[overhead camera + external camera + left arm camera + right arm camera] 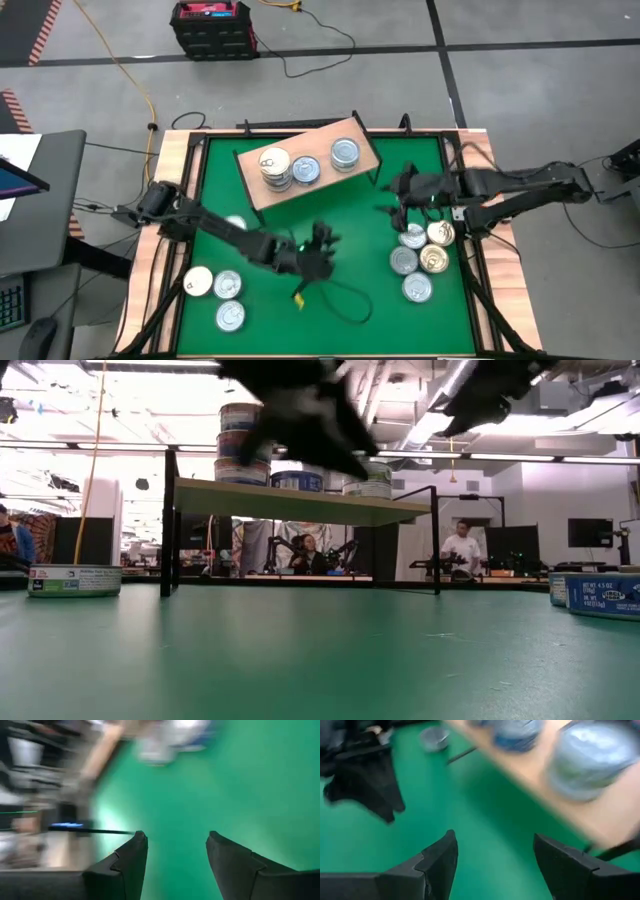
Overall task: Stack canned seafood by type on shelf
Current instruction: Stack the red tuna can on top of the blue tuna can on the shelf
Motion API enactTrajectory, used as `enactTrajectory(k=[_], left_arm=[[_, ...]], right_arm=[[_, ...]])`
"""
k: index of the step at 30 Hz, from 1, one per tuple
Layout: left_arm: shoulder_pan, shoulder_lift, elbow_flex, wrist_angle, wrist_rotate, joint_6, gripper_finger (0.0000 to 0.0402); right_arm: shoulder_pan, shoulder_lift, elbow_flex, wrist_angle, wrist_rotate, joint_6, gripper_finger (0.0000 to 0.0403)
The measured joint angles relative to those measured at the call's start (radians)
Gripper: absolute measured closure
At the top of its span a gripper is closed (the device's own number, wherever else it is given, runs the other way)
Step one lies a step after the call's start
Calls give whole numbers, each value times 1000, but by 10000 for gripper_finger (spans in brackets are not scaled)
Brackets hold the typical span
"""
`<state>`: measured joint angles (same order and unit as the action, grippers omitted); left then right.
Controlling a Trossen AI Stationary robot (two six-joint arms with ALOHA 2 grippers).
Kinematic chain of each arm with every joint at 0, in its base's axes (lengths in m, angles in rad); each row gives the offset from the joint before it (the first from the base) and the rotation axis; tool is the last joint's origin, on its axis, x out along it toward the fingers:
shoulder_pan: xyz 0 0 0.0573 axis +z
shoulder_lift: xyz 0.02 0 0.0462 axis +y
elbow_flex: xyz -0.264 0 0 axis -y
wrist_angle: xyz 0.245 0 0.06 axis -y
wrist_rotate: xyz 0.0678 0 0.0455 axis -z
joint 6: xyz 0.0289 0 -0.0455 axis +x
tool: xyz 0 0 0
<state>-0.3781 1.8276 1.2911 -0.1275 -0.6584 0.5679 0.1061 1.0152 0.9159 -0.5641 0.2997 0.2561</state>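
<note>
The shelf (305, 178), a light-wood board on black legs, stands at the table's far middle. On it are a stack of cream-topped cans (273, 166), a single silver-lidded can and a silver-lidded stack of two. Three more cans (228, 287) lie on the green table at the near left, and several (418, 260) at the right. My left gripper (175, 845) hovers open over bare green near the table's middle (320, 250). My right gripper (495, 845) hangs open between the shelf and the right-hand cans (395, 195). Nothing is between either pair of fingers.
A black cable loop (345, 300) with a small yellow piece (298, 297) hangs from the left arm's gripper. A single can (235, 222) shows beside the left arm. Wooden rails (180, 200) edge the table. People sit in the room beyond (463, 545).
</note>
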Motion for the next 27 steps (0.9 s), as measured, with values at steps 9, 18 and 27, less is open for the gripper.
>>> enactTrajectory(k=[9, 18, 27], left_arm=[[-137, -51, 0, -419, 442, -658, 212], [-212, -71, 0, -751, 597, -1039, 212], [-236, -71, 0, -1063, 519, -1281, 212]], right_arm=[[240, 81, -158, 217, 75, 162, 117], [344, 279, -226, 519, 165, 181, 117], [344, 447, -226, 701, 225, 86, 117]])
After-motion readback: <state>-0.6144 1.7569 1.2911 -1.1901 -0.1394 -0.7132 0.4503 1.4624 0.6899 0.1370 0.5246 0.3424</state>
